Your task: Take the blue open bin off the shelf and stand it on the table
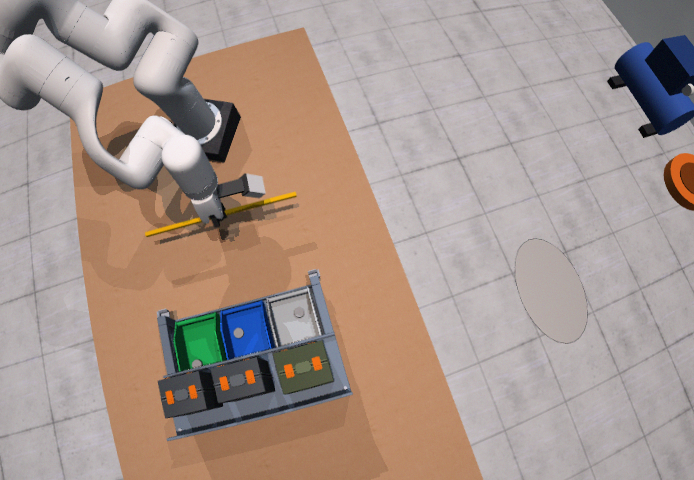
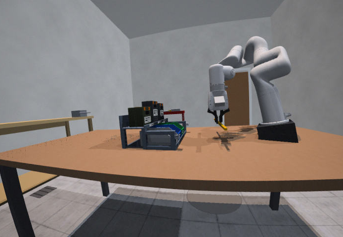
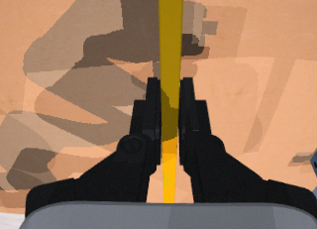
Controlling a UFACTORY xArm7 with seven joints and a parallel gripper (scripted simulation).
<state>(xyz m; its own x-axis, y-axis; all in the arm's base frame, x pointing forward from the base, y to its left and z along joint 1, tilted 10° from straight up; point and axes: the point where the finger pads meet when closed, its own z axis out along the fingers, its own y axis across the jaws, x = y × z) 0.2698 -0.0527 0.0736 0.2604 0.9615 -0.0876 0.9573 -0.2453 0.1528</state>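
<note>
The blue open bin (image 1: 252, 341) (image 2: 162, 130) sits on the shelf (image 1: 325, 308) (image 2: 173, 140) between the green bin (image 1: 200, 339) and the white bin (image 1: 288, 328). A grey round part lies in each bin. My gripper (image 1: 219, 220) (image 2: 218, 121) (image 3: 169, 96) is shut on a long yellow bar (image 1: 280, 198) (image 2: 223, 126) (image 3: 170, 31). It holds the bar above the table (image 1: 359, 283) (image 2: 219, 164), on the robot's side of the shelf and away from the bins. The bar's shadow shows on the table beside it.
Two black cases (image 1: 181, 404) (image 1: 243, 390) and one olive case (image 1: 305, 379) (image 2: 138, 116) stand on the shelf's upper level behind the bins. The shelf has raised end posts (image 1: 314, 277) at its front corners. The arm's black base (image 1: 224, 135) (image 2: 278, 134) stands behind the bar.
</note>
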